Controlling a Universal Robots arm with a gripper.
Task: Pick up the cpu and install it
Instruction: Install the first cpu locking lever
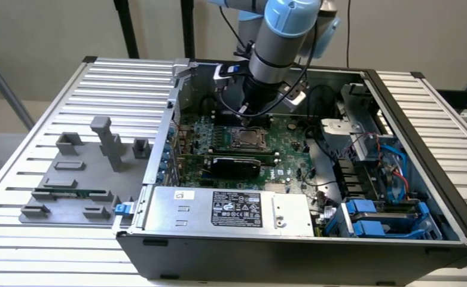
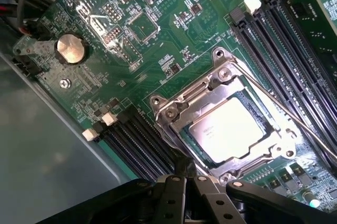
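The cpu [image 2: 229, 129] lies flat in the socket [image 2: 171, 110] on the motherboard [image 2: 158, 39], and the metal socket frame goes around it. The gripper [image 2: 184, 170] is just beside one edge of the socket. Its fingers are pressed together and there is nothing between them. In the exterior view the arm [image 1: 285, 36] reaches down into the open case [image 1: 297, 251], above the socket. The power supply [image 1: 225, 209] is nearer to the camera.
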